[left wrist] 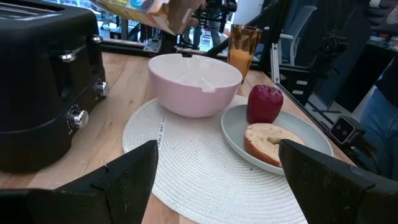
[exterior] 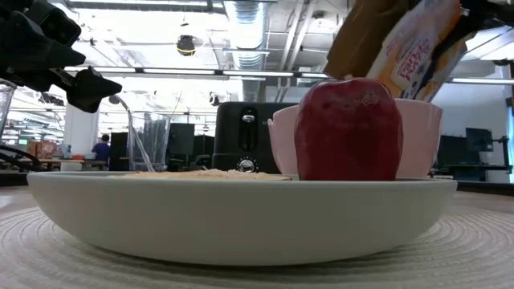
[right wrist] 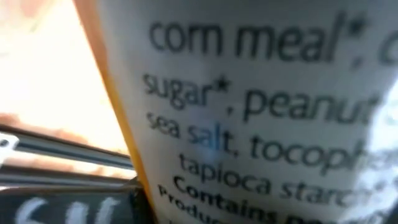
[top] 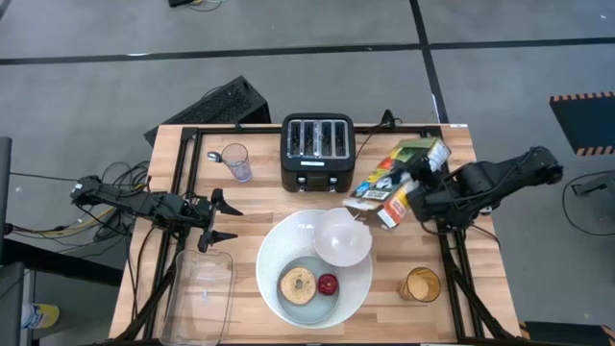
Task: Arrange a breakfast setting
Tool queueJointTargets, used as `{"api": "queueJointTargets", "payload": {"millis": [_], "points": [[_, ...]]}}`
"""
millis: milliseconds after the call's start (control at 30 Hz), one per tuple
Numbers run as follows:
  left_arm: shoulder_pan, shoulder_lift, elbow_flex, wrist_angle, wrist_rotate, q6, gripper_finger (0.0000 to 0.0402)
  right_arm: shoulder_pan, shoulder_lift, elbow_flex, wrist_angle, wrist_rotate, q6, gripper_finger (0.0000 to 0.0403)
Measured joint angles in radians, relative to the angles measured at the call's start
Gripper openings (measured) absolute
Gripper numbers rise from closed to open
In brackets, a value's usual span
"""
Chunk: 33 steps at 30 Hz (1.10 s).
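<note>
The right gripper (top: 415, 200), clamped on the light, crushable cereal box (top: 394, 178) mid-body, tilts it over the small white bowl (top: 342, 237), while the left gripper (top: 227, 220) waits open and empty

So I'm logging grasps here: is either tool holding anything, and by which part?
The right tool is shut on the cereal box, gripping it around mid-body, tilted over the bowl. The left tool is open, holding nothing.

Printed cereal box (right wrist: 261, 112) filled the right wrist view, blurred, cropped at every edge but the left, right gripper's fingers hidden behind it, box top cut off in low view, toasted bagel half (exterior: 201, 172) barely showed above plate rim (exterior: 241, 189).
</note>
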Motion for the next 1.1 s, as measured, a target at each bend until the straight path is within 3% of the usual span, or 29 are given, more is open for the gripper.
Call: {"api": "queueJointTargets", "payload": {"millis": [1100], "points": [[0.000, 0.000, 0.000, 0.000, 0.000, 0.000, 0.0320, 0.145, 0.014, 0.000, 0.040, 0.200, -0.203, 0.0164]]}}
